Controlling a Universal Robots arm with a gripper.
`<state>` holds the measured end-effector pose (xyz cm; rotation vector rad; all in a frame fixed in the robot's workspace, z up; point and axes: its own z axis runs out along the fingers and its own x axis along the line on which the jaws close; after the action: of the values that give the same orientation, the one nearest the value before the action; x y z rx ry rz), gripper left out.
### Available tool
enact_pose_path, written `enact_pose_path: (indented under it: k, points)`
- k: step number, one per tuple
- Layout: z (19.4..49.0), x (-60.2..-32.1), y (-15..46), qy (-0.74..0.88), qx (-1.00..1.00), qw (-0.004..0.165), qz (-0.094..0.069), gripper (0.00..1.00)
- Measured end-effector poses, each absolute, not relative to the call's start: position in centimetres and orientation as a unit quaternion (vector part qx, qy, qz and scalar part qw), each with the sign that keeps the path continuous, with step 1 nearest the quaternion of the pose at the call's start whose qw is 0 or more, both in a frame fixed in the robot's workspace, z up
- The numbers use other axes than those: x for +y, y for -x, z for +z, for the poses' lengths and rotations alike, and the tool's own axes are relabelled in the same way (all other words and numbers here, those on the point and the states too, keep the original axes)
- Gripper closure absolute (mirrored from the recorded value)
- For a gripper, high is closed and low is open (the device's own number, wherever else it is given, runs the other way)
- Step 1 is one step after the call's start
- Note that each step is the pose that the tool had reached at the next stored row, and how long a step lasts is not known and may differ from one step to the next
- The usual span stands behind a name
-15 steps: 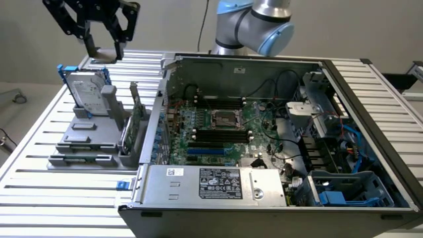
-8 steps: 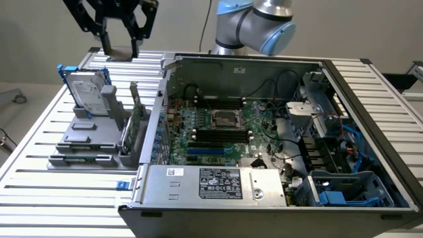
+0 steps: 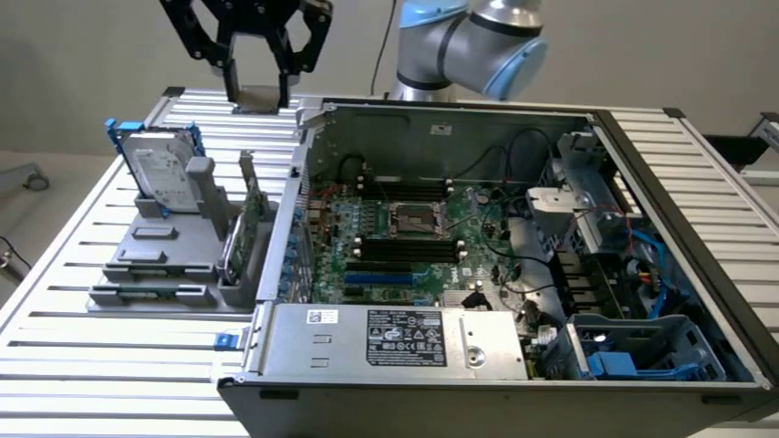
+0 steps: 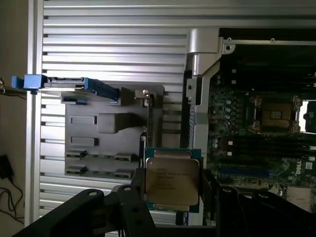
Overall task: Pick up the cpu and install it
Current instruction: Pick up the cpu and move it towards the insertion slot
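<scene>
The cpu (image 4: 172, 180), a small square chip with a pale metal top and green edge, sits between my black fingers (image 4: 137, 195). My gripper (image 4: 173, 197) is shut on it. In the exterior view my gripper (image 3: 257, 91) hangs high above the slatted table, beyond the far left corner of the open computer case, with the cpu (image 3: 258, 100) in its grip. The dark square socket (image 3: 411, 217) with its metal rim lies in the middle of the motherboard, well away from my gripper. Its top (image 4: 276, 114) is uncovered.
A grey parts holder (image 3: 159, 255) stands on the table at the exterior view's left, with a blue-framed hard drive (image 3: 164, 169) upright in it. The open case's wall (image 3: 298, 173) rises between holder and motherboard. Cables and a blue drive cage (image 3: 645, 351) crowd the case's right side.
</scene>
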<state>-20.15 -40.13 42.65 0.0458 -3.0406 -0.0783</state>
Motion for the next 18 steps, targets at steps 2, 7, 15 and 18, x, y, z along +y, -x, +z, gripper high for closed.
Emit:
enact_pose_path:
  k: [2,7,15,18]
  points:
    - [42.6,-40.2,19.2,-0.015,-0.998,0.050,-0.026,0.46]
    - [42.6,-40.2,17.0,-0.015,-0.998,0.050,-0.026,0.46]
    - [42.6,-40.3,13.3,-0.015,-0.998,0.051,-0.026,0.46]
    - [42.4,-40.3,12.0,-0.015,-0.998,0.051,-0.026,0.46]
